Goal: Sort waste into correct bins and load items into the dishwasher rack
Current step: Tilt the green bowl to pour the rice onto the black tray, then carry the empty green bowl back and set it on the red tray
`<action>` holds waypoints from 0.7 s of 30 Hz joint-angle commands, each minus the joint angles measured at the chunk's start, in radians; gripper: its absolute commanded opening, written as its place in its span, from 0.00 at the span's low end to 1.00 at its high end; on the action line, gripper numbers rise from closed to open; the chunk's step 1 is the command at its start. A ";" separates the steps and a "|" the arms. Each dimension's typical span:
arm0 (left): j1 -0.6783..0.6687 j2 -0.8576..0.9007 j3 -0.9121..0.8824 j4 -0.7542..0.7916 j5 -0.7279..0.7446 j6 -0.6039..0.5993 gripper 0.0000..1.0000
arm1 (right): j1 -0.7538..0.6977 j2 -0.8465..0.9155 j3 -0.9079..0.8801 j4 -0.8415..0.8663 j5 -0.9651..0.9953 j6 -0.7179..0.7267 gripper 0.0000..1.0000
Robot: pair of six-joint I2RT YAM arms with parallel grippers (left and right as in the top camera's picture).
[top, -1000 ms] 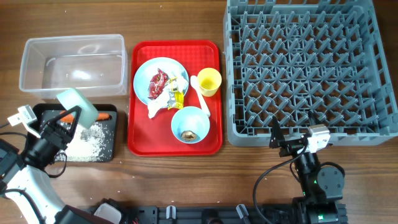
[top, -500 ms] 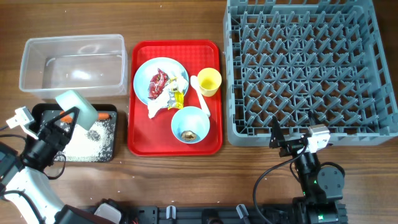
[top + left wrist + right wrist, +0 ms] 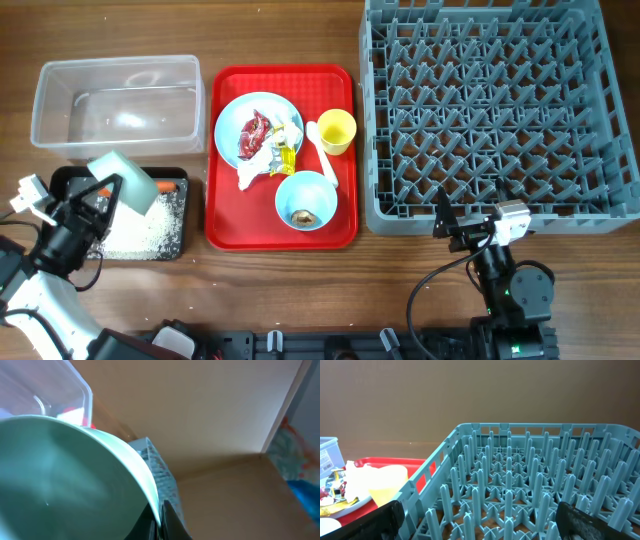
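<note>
1. Pale green bowl [image 3: 125,181] hangs tilted over the middle of the far edge of the black tray [image 3: 186,215]. In the left wrist view its inside fills the lower left of the picture.
2. The left gripper [image 3: 108,190] is clamped tight on the rim of that bowl, its jaws pinched together on the edge.
3. White rice grains [image 3: 150,230] lie spread in the black tray, and an orange carrot [image 3: 165,186] lies in the same tray near its far edge, just beside the bowl.
4. The clear plastic tub [image 3: 117,62] stands just behind the black tray.
5. The red serving tray [image 3: 225,215] sits between the bins and the dishwasher rack [image 3: 490,110].
6. On the red tray, a light blue plate [image 3: 230,118] carries a red wrapper [image 3: 253,135], crumpled white tissue [image 3: 250,172] and a yellow wrapper [image 3: 287,158].
7. A small yellow cup [image 3: 336,131] stands right of the plate, with a white spoon [image 3: 322,148] lying beside it.
8. The light blue bowl [image 3: 290,190] sits at the near end of the red tray with a small brown lump [image 3: 301,216] inside.
9. The right gripper [image 3: 480,527] stands with its jaws spread wide and nothing between them, near the front wall of the rack and facing its pegs.
</note>
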 commanded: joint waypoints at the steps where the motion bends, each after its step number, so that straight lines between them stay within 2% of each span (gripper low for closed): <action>1: 0.013 0.002 -0.002 0.035 -0.040 -0.007 0.04 | -0.004 -0.002 -0.001 0.004 0.003 0.014 1.00; 6: 0.013 0.002 -0.002 -0.003 -0.133 -0.009 0.04 | -0.004 0.002 -0.001 0.004 0.003 0.014 1.00; 11: -0.028 0.002 0.002 -0.010 -0.299 -0.040 0.04 | -0.004 0.002 -0.001 0.004 0.003 0.014 1.00; 16: -0.188 -0.013 0.077 -0.051 -0.443 -0.066 0.04 | -0.004 0.002 -0.001 0.004 0.003 0.014 0.99; 21: -0.440 -0.058 0.219 -0.159 -0.740 -0.092 0.04 | -0.004 0.002 -0.001 0.004 0.003 0.014 1.00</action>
